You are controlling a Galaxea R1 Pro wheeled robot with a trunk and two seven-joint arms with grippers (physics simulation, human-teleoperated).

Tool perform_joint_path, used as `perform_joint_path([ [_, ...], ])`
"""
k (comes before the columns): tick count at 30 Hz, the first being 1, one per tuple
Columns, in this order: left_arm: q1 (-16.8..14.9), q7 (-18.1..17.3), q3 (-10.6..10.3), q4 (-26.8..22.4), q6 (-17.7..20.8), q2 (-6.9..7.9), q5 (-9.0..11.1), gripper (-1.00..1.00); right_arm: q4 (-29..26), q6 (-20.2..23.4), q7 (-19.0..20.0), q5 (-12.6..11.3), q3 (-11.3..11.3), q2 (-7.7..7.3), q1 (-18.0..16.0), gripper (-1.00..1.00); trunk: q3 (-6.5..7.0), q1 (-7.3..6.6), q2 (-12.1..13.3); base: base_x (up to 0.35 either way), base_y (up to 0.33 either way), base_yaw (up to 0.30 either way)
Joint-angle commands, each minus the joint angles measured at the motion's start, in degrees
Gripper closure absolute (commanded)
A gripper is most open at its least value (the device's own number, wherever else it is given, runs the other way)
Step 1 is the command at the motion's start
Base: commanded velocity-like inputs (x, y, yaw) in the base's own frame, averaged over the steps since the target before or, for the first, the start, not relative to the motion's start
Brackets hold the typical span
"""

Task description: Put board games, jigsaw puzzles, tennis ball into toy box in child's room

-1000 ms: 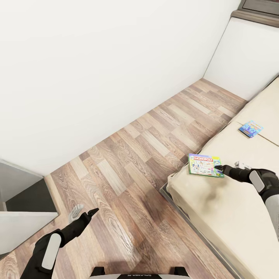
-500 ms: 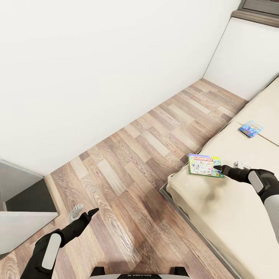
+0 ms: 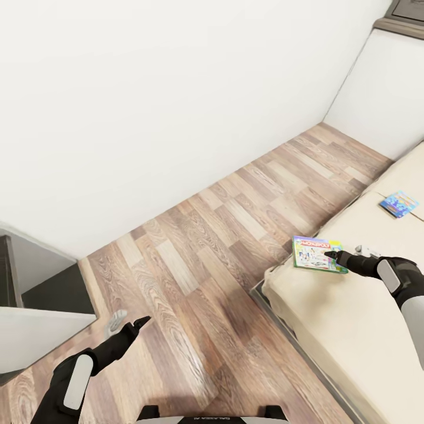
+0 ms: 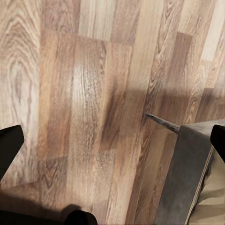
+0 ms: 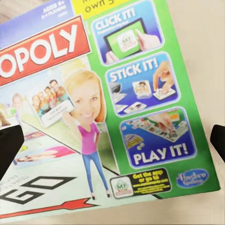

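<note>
A green-edged board game (image 3: pixel 315 254) with a colourful "Monopoly" picture lies near the corner of the beige bed (image 3: pixel 353 335). My right gripper (image 3: pixel 343 253) hovers open at the box's near edge. In the right wrist view the box lid (image 5: pixel 117 103) lies between the two wide-apart dark fingertips (image 5: pixel 9 152). A smaller blue patterned board game (image 3: pixel 399 204) lies farther along the mattress. Over the wood floor, my left gripper (image 3: pixel 131 320) hangs open and holds nothing; its wrist view has floor planks and the bed's grey frame corner (image 4: pixel 187 159).
A white wall runs along the far side of the plank floor (image 3: pixel 235 235). A low furniture corner with a dark top and white front panel (image 3: pixel 41 335) stands at the lower left. A white unit with a dark top (image 3: pixel 400 23) rises at the upper right.
The head view has swung, so the wall, floor and bed sit a little further right in the picture. Both arms keep their pose and both grippers stay open.
</note>
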Motion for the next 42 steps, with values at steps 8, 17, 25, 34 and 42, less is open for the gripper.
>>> perform_joint_path([
  [8, -0.03, -0.16, 0.24, -0.03, 0.48, -0.05, 0.10, -1.00, -0.06, 0.42, 0.16, -0.11, -0.31, 0.01, -0.05, -1.00, -0.03, 0.00, -0.02, 0.000, 0.000, 0.069],
  [17, -0.03, -0.15, 0.24, -0.03, 0.49, -0.04, 0.10, -1.00, -0.09, 0.43, 0.25, -0.11, -0.31, 0.01, -0.06, -1.00, -0.03, 0.00, -0.02, 0.000, 0.000, 0.018],
  [25, -0.05, -0.15, 0.24, -0.03, 0.49, -0.05, 0.10, -1.00, -0.07, 0.39, 1.78, -0.11, -0.31, 0.01, -0.07, -1.00, -0.03, 0.00, -0.02, 0.000, 0.000, 0.004],
  [34, -0.03, -0.13, 0.24, -0.03, 0.49, -0.03, 0.10, -1.00, -0.06, 0.29, 2.73, -0.11, -0.31, 0.01, -0.06, -1.00, -0.03, 0.00, -0.02, 0.000, 0.000, 0.001],
  [42, -0.04, -0.09, 0.24, -0.03, 0.49, -0.04, 0.10, -1.00, -0.08, 0.22, 2.86, -0.10, -0.33, 0.00, -0.07, -1.00, -0.03, 0.00, -0.02, 0.000, 0.000, 0.000],
])
